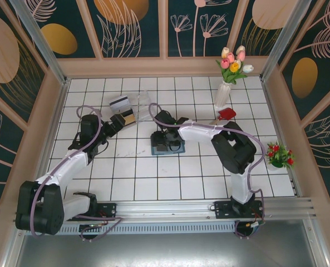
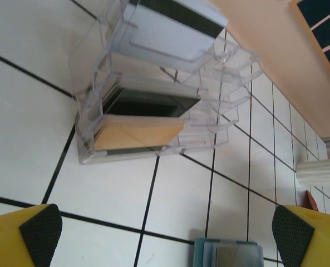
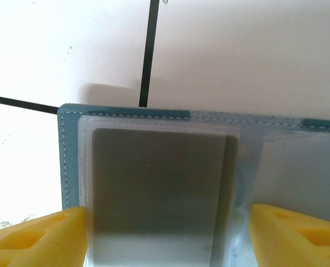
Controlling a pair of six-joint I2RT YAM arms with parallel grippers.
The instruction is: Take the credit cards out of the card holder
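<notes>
The teal card holder (image 1: 168,149) lies open on the white tiles at mid-table. My right gripper (image 1: 167,140) hangs right over it. In the right wrist view its yellow fingers (image 3: 37,236) stand open on either side of a greyish pocket of the card holder (image 3: 67,144), and a grey credit card (image 3: 159,189) sits in that pocket. My left gripper (image 2: 165,239) is wide open over bare tile, short of a clear plastic box (image 2: 153,111). The box holds a tan card (image 2: 137,133) and a white-grey card with a dark stripe (image 2: 170,28). The holder's edge (image 2: 228,253) shows at the bottom.
The clear plastic box (image 1: 138,105) stands at the back left of centre, next to my left gripper (image 1: 120,121). A white vase of tulips (image 1: 225,92) and a small red thing (image 1: 227,114) are at the back right. A potted plant with red flowers (image 1: 279,156) sits by the right wall.
</notes>
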